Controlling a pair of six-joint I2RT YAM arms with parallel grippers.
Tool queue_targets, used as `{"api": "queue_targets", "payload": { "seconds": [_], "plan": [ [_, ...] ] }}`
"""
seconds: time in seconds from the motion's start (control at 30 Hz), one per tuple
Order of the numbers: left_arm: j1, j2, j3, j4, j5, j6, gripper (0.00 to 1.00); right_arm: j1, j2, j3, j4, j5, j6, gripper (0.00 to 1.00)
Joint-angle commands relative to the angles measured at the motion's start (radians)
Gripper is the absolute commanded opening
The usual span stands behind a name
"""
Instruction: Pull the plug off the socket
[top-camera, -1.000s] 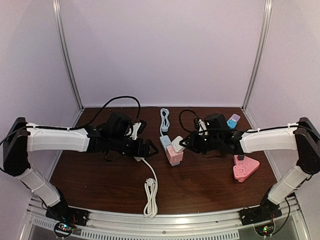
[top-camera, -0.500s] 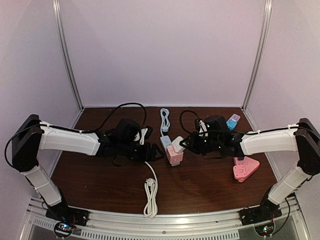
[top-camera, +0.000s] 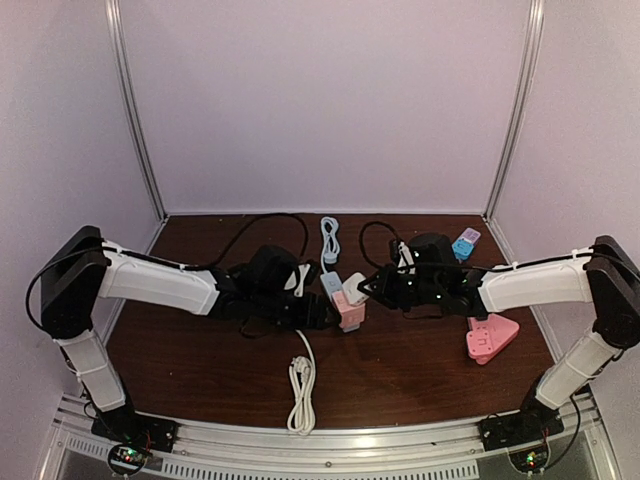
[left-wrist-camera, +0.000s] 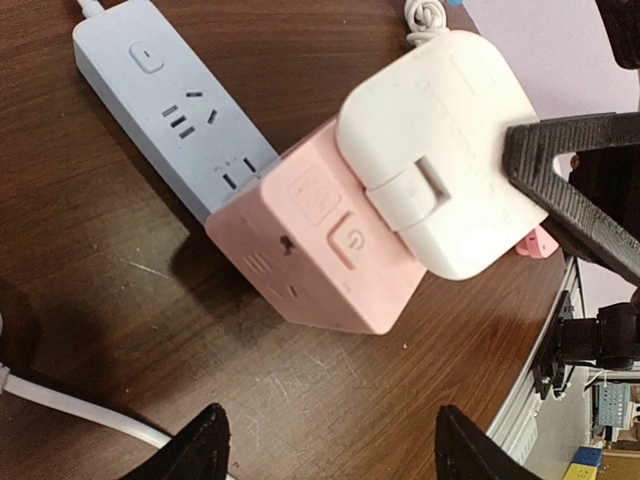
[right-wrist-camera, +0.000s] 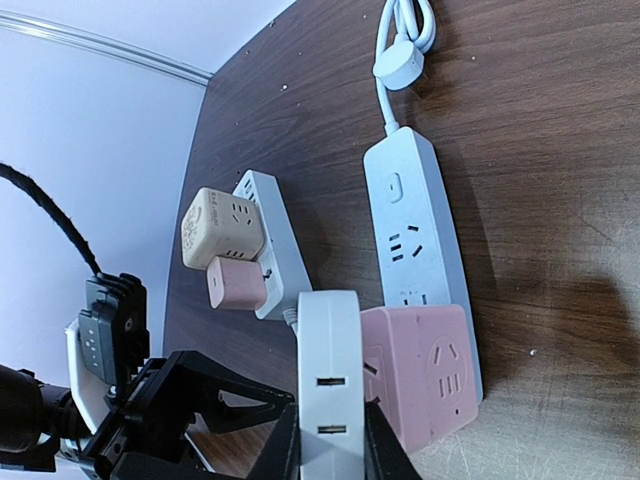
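Note:
A white plug block (top-camera: 355, 290) sits against one face of the pink cube socket (top-camera: 348, 314) at the table's middle. My right gripper (top-camera: 368, 291) is shut on the plug. In the right wrist view its fingers (right-wrist-camera: 283, 450) clamp the plug (right-wrist-camera: 330, 370) on both sides, with the socket (right-wrist-camera: 430, 375) to its right. My left gripper (top-camera: 324, 317) is open just left of the socket. In the left wrist view its tips (left-wrist-camera: 330, 445) are spread wide, a little short of the socket (left-wrist-camera: 320, 250) and the plug (left-wrist-camera: 440, 150).
A light blue power strip (left-wrist-camera: 170, 110) touches the socket's far side. A white strip holding a beige cube (right-wrist-camera: 220, 225) and a small pink adapter (right-wrist-camera: 235, 283) lies behind my left arm. A white coiled cable (top-camera: 300, 385) lies near the front. A pink triangular socket (top-camera: 490, 338) lies at the right.
My left arm has moved right, bringing its open gripper up to the pink socket. My right gripper has stayed shut on the plug, almost still.

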Motion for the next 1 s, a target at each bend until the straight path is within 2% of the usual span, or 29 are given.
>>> {"api": "queue_targets", "payload": {
  "seconds": [0.0,0.37,0.67,0.97],
  "plan": [
    [-0.002,0.022,0.052,0.052,-0.046,-0.018,0.71,0.015,0.028,-0.038,-0.077,-0.032,0.019,0.00],
    [-0.002,0.087,0.132,-0.019,-0.153,-0.018,0.71,0.015,0.029,-0.045,-0.081,-0.036,0.021,0.00],
    [-0.002,0.121,0.137,-0.030,-0.147,-0.013,0.71,0.016,0.040,-0.053,-0.059,-0.044,0.033,0.00],
    [-0.010,0.144,0.159,-0.110,-0.166,-0.006,0.71,0.015,0.037,-0.075,-0.019,-0.047,0.065,0.00]
  ]
}}
